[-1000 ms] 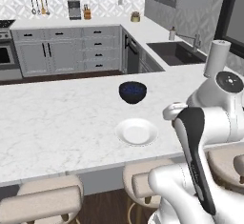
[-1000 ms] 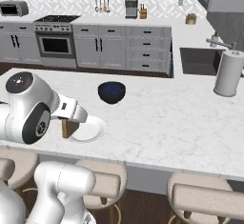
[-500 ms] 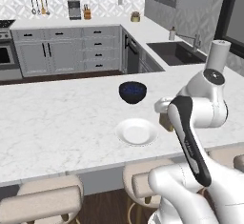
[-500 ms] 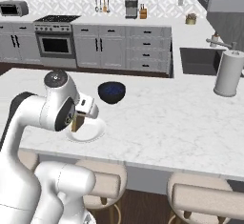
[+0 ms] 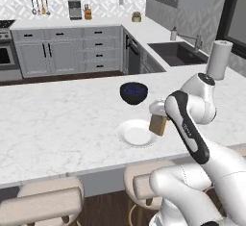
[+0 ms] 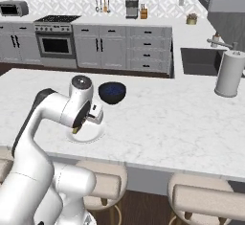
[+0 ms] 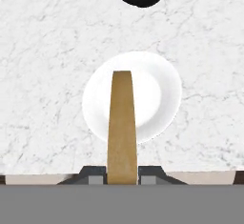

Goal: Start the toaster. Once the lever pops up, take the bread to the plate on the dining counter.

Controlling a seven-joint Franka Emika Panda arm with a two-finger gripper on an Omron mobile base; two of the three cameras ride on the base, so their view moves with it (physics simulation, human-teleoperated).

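We saw the robot's two-finger tool (image 7: pixel 122 175) clamped shut on the tan-brown square slice of bread (image 7: pixel 122 127), holding it edge-on above the round flat white plate (image 7: pixel 162 92). The plate sat near the front edge of the white grey-veined marble tabletop (image 5: pixel 57 124), nothing lying on it. Just beyond it stood a dark blue bowl (image 5: pixel 133 93); we could not make out its contents.

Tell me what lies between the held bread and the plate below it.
Nothing: in the hand view the bread, clamped edge-on in the gripper, hangs over the plate, whose white face is bare. The left base view shows the slice above its rim.
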